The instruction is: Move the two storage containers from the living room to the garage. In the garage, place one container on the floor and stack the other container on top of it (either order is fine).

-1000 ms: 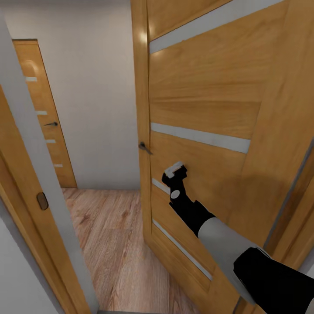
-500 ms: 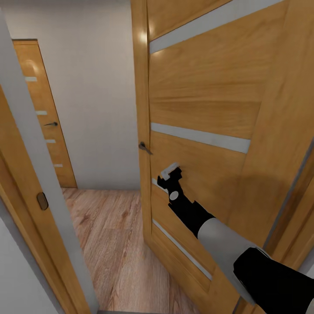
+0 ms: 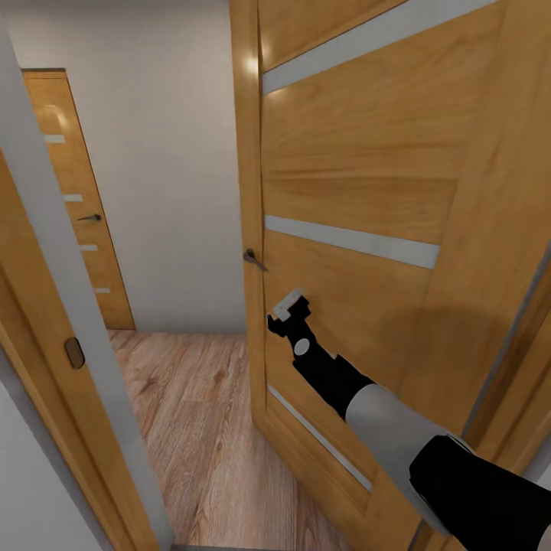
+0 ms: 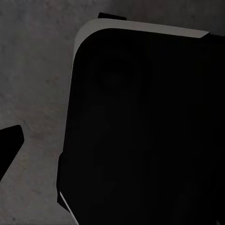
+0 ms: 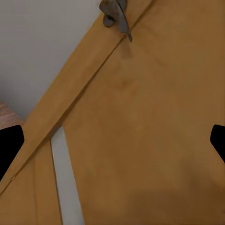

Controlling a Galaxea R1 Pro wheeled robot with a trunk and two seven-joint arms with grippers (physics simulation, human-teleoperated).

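The two storage containers are out of view. My right gripper [image 3: 285, 308] is stretched out against the face of an orange-wood door [image 3: 367, 191] with pale stripes, just below and right of its dark lever handle [image 3: 254, 260]. The right wrist view has that handle [image 5: 115, 14] ahead, and the black fingertips [image 5: 10, 145] stand far apart at the frame's edges, so the gripper [image 5: 112, 143] is open and holds nothing. My left gripper [image 4: 112, 145] hangs over dark grey speckled floor [image 4: 33, 70] beside the robot's black body [image 4: 140, 131], with one fingertip [image 4: 9, 145] showing.
The door stands partly open, its face toward me. Through the gap lie a light wood-plank floor [image 3: 199, 428], a pale wall [image 3: 168, 191] and a second orange-wood door [image 3: 73, 199] at the back left. The grey-and-wood door frame [image 3: 69, 321] is close on my left.
My right gripper has slid left and slightly down along the door face, toward the door's edge below the handle. The camera and the door have not shifted.
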